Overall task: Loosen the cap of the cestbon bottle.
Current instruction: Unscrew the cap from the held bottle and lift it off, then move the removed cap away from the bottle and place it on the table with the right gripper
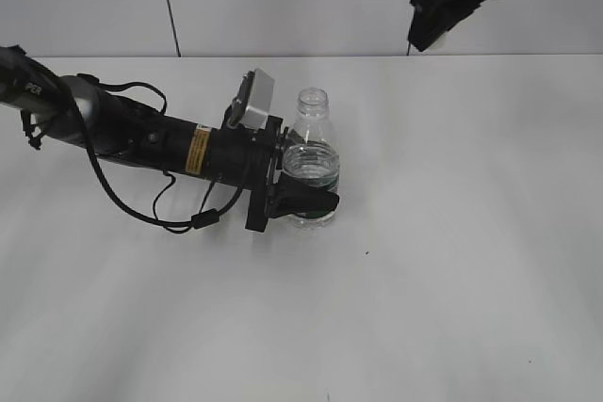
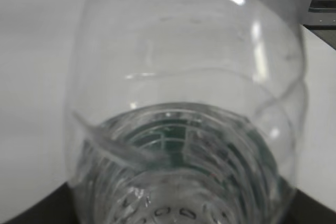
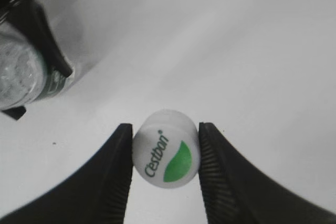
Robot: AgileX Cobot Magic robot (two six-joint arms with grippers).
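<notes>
The cestbon bottle stands upright on the white table, clear with a dark green label band, and its neck is bare and open. My left gripper reaches in from the left and is shut on the bottle's body at the label. In the left wrist view the bottle fills the frame, and only dark bits of the fingers show at the bottom corners. My right gripper hangs high at the back right. It is shut on the white cap, green leaf mark up, held clear above the table.
The white table spreads wide around the bottle, with a pale wall behind. The left arm's black cable loops on the table left of the bottle. In the right wrist view the bottle sits far off at the upper left.
</notes>
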